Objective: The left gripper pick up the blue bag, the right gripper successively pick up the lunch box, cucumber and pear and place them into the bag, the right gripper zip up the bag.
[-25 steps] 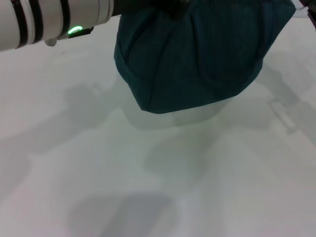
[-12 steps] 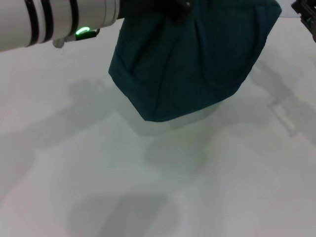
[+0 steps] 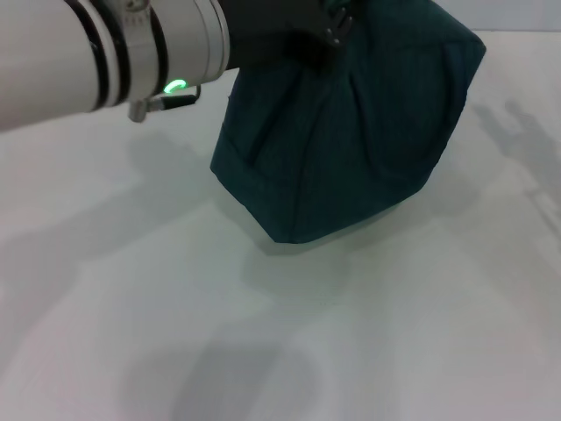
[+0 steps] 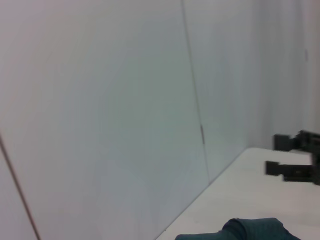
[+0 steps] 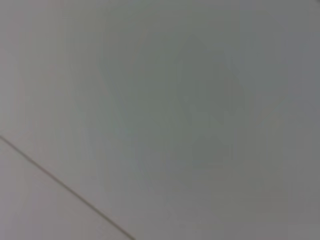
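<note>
The blue bag (image 3: 351,132) hangs in the air over the white table (image 3: 368,333) in the head view, its rounded bottom tilted toward the near left and casting a soft shadow just beneath it. The cloth is dark teal-blue, gathered into vertical folds that run up toward the top edge of the view. No brand, label or writing can be read on it.

The left arm (image 3: 114,53) reaches in from the upper left — a white tube with black bands and a small green light glowing on its underside. Its dark wrist end meets the top of the bag, where the left gripper (image 3: 329,22) sits against the fabric; the bag hangs from there, but the jaws themselves are hidden by the wrist and cloth, so I cannot tell how they stand.

In the left wrist view a small fold of the bag shows at the lower edge, with a pale wall behind it. Farther off over the table floats the right gripper (image 4: 295,157) — two dark fingers (image 4: 285,142), set apart, nothing between them.

The right wrist view shows only a plain grey surface crossed by a thin line.
</note>
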Motion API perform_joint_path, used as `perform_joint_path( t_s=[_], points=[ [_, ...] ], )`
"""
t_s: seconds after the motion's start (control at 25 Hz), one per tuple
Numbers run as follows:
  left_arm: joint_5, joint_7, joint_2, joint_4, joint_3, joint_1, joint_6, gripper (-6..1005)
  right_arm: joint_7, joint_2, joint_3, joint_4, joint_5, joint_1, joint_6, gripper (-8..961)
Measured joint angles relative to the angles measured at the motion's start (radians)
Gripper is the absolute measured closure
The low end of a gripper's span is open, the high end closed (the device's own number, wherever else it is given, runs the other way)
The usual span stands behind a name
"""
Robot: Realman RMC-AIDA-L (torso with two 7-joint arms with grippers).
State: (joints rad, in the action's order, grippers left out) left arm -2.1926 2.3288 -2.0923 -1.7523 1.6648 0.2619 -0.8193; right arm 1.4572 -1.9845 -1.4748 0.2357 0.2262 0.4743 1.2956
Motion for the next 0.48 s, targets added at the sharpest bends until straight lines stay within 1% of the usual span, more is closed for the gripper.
perform_joint_path(
  t_s=[0.2, 0.36, 0.48],
  points=[
    [0.052, -0.012, 0.000, 0.159, 0.048, 0.030, 0.142, 927, -0.002, 0.000, 0.029, 0.003, 0.004, -0.018, 0.012, 67],
    [0.097, -0.043, 0.000, 0.236, 0.073, 0.045, 0.183, 909, -0.002, 0.000, 0.029, -0.001, 0.003, -0.020, 0.012, 67],
    [0.135, -0.097, 0.000, 0.286, 0.111, 0.047, 0.231, 895, -0.003, 0.000, 0.030, 0.005, 0.000, -0.028, 0.013, 67]
  ],
)
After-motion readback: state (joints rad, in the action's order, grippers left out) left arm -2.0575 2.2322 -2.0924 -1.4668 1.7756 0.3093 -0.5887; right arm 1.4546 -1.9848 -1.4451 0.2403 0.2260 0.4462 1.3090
